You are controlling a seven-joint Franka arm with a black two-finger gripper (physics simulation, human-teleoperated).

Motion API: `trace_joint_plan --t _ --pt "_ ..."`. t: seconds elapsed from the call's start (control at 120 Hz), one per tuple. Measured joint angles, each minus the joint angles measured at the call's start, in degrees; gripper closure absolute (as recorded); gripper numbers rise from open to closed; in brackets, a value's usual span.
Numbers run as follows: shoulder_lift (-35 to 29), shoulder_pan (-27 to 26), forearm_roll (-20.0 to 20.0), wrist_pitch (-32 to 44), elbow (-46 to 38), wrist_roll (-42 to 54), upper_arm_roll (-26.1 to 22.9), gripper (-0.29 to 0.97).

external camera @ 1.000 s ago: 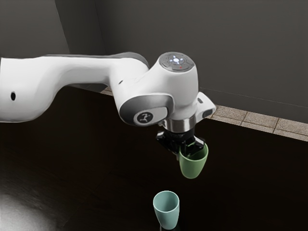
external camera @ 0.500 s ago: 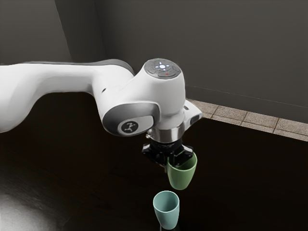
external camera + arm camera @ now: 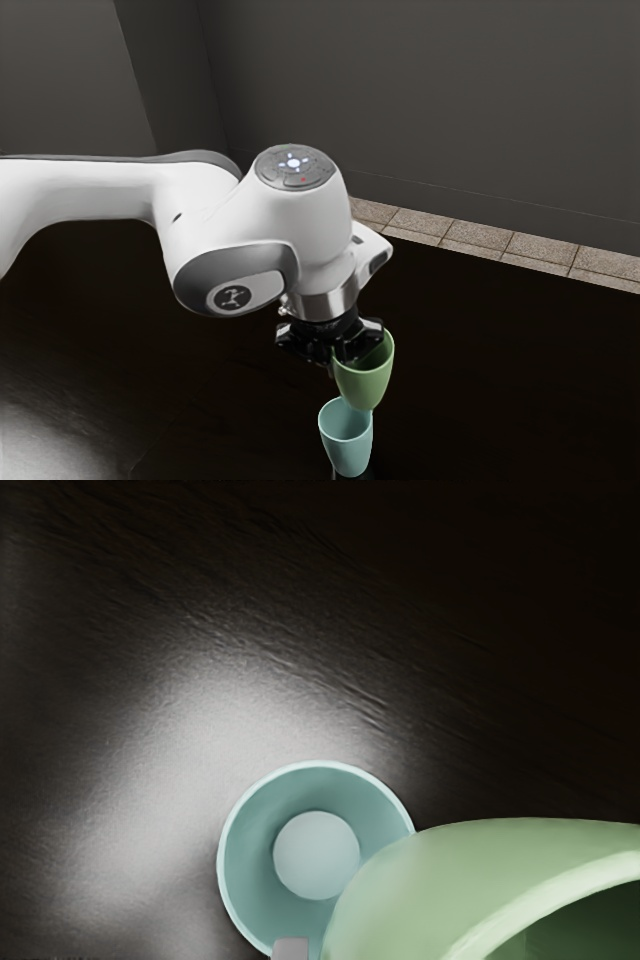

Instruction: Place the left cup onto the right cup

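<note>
Green and smooth, the left cup tapers to a narrow base and hangs roughly upright from your end effector. The end effector is closed on the cup's rim, so the mouth faces up and the base leads downward. The cup hangs just above the pale teal right cup and overlaps its rim, offset toward the exterior view's right. The teal cup stands open-mouthed on the dark tabletop. You likely need a small sideways correction before lowering.
</note>
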Motion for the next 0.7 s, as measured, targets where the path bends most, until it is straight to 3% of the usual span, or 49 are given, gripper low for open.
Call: trace_joint_plan --t 0.7 --pt "-4.84 0.77 -3.63 -0.86 -3.49 -2.20 -0.16 0.78"
